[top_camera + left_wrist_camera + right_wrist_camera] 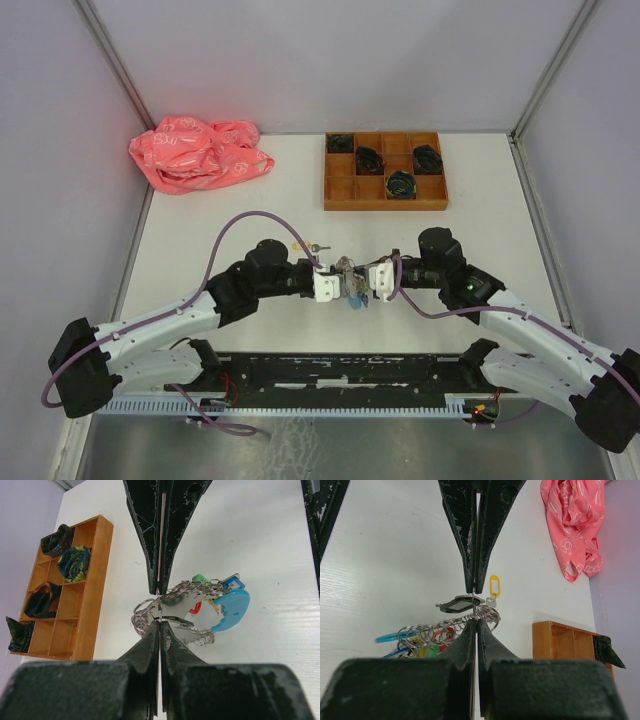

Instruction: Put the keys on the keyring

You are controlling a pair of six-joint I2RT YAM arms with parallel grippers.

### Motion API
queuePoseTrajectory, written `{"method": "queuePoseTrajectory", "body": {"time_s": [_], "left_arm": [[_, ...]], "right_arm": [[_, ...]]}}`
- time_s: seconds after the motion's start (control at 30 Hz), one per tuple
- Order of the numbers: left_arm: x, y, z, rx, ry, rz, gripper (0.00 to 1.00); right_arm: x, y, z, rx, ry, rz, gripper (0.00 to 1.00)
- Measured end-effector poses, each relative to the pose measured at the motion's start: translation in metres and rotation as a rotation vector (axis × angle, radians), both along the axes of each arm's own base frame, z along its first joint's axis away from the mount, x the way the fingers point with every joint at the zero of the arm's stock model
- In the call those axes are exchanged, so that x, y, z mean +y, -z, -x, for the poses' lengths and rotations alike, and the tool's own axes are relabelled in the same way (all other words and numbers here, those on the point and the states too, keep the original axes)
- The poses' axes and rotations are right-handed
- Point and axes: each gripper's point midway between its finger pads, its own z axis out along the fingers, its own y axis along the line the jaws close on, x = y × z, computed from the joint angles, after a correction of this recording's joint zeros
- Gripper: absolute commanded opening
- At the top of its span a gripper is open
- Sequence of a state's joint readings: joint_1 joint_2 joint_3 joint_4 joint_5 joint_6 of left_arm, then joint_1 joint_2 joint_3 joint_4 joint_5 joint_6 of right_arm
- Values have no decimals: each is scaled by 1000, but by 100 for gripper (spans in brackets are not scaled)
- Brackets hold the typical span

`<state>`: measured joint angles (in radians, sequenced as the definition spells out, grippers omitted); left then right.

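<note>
The keyring (353, 283), a hoop of silvery rings with a light-blue piece (230, 610) and small coloured tags, hangs between my two grippers above the table's near middle. My left gripper (343, 286) is shut on a thin ring of the hoop, seen in the left wrist view (160, 608). My right gripper (364, 288) is shut on the hoop's other side, seen in the right wrist view (476, 606). A silver key with a yellow tag (493, 586) lies on the table just beyond the keyring, also visible from above (306, 245). No other loose keys show.
A wooden compartment tray (385, 206) holding black coiled bundles stands at the back right; it also shows in the left wrist view (91, 605) and the right wrist view (555, 641). A crumpled pink cloth (200, 152) lies at the back left.
</note>
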<state>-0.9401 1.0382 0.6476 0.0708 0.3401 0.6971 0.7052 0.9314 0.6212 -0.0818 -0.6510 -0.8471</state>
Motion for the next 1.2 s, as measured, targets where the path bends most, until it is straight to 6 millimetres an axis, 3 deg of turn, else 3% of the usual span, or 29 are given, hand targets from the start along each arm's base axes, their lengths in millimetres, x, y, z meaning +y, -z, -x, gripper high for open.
{"method": "queuePoseTrajectory", "body": {"time_s": [1.2], "left_arm": [[2,3,-3,-4,-19,-2,3]], "right_arm": [[-1,1,0,31,19,-4,1]]}}
